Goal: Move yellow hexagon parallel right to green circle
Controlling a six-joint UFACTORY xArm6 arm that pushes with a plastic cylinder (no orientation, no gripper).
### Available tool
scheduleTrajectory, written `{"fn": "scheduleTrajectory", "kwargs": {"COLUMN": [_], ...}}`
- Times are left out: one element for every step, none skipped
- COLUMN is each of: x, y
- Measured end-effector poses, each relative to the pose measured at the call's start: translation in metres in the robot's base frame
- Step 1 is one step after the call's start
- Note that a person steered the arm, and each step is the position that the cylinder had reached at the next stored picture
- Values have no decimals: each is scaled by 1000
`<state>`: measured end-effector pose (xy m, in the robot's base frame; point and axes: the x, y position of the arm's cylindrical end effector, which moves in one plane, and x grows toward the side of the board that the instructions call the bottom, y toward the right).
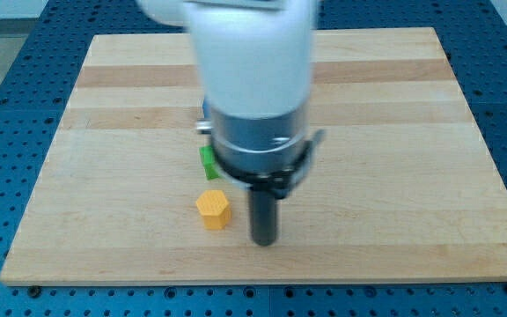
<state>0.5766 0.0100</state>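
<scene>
- the yellow hexagon [212, 210] is found on the wooden board [394, 132], toward the view's bottom, left of centre.
- my tip [264, 240] is seen just to the view's right of the yellow hexagon, slightly lower, apart from it with a narrow gap.
- no fingers are fitted; the rod holds nothing.
- a green block [208, 162] is noted just above the hexagon, largely hidden by the arm [253, 79]; its shape cannot be made out.
</scene>
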Motion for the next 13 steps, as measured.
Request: {"fn": "scheduleTrajectory", "kwargs": {"x": [13, 20, 6, -25, -28, -23, -19, -19, -20, -20, -21, -26, -38], "y": [-26, -113, -184, -182, -134, -79, -44, -35, -46, -52, -72, -76, -39]}}
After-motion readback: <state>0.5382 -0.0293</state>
